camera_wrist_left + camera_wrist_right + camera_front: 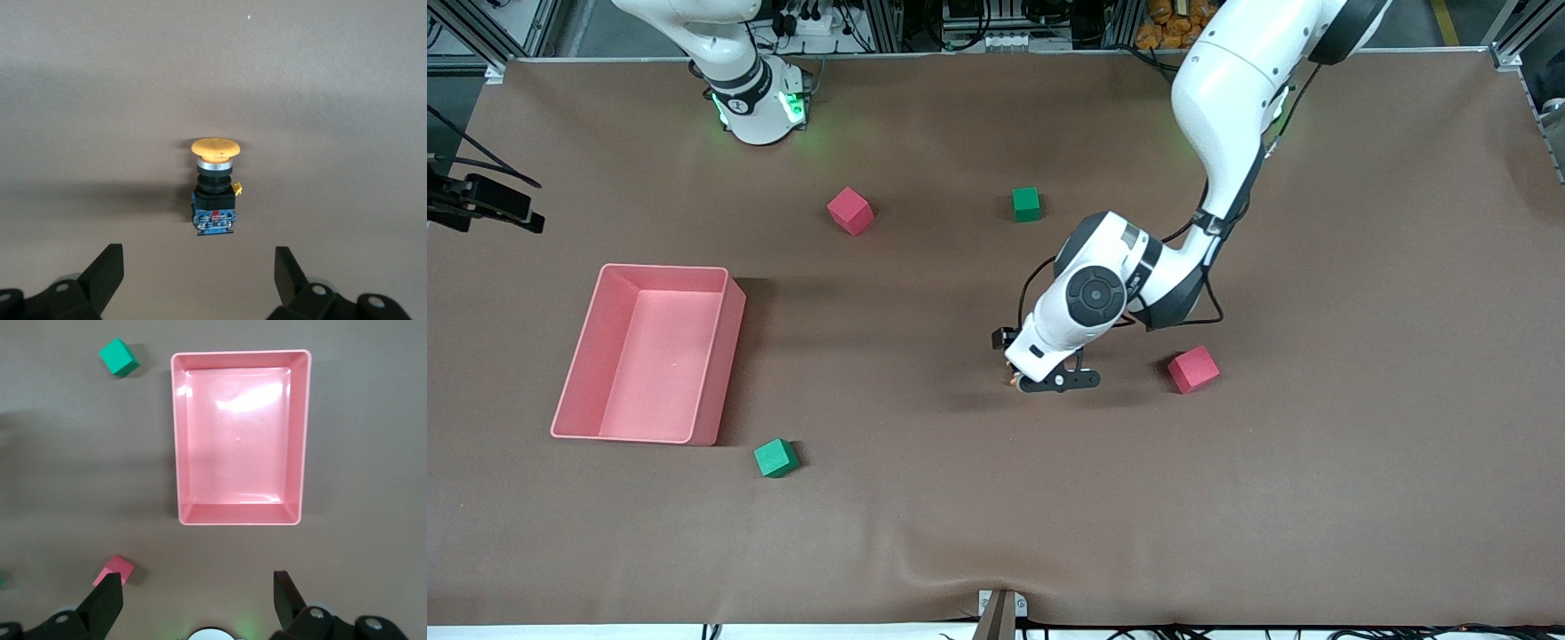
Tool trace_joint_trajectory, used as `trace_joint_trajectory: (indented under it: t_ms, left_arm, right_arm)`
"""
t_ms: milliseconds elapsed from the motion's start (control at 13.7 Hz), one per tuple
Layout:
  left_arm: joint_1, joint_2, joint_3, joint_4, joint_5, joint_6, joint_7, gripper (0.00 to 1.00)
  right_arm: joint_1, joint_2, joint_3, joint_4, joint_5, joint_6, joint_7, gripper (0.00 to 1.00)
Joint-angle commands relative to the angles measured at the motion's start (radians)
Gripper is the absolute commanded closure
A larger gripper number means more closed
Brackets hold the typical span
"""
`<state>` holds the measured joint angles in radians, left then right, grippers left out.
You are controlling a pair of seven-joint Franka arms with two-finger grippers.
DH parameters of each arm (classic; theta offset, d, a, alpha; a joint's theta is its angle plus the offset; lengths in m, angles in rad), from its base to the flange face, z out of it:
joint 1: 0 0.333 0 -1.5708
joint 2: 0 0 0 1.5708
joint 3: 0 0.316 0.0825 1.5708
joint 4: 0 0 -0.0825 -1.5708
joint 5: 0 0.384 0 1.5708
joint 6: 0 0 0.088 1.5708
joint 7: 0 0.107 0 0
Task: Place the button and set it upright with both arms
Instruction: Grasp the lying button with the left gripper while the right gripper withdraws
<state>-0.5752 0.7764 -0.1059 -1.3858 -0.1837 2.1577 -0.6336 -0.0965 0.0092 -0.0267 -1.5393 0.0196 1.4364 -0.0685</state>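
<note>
Black fingers of our left gripper (199, 280) stand wide apart and hold nothing; below and beyond their tips lies the button (213, 190), a small push-button with a round orange-yellow cap on a short black collar and a blue and black blocky body. We see it lying on its side on the brown table covering (333, 100), cap pointing away from the fingers. From the front camera we make out only an orange speck at the gripper's tip, so we take the button's pose from the left wrist view.

Our left arm (1227, 107) reaches out from its base, bends at the elbow and turns its white wrist down, so that the left gripper (1021, 380) sits a little way above the table. A red foam cube (1193, 369) rests near this gripper, toward the left arm's end of the table. A green foam cube (1026, 204) lies farther from the front camera than the gripper, and a second red foam cube (850, 211) lies beside that green one, toward the right arm's end.

Our right gripper (199, 600) waits high over the table with its fingers spread wide and empty, looking down on a shallow pink plastic rectangular tray (303, 440). This pink tray (578, 356) sits well apart from the left gripper, toward the right arm's end, and another green foam cube (775, 458) lies just beside the tray's corner nearest the front camera.
</note>
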Motion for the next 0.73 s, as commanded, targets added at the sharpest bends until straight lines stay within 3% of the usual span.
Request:
trace_joint_trajectory:
  t_ms: [0,219,656]
  left_arm:
    - [-0.078,0.035,0.063,0.033,0.009,0.036,-0.031,0.00]
    - [-0.114,0.060,0.113,0.033,0.010,0.048,-0.028,0.00]
    - [-0.117,0.098,0.115,0.033,0.010,0.106,0.003,0.02]
  right_arm:
    - [0.017,-0.014,0.011,0.007,-0.047,-0.013,0.033,0.00]
    - [0.017,-0.008,0.014,0.050,-0.046,-0.022,0.111,0.00]
    - [0.018,-0.006,0.011,0.042,-0.046,-0.033,0.099,0.00]
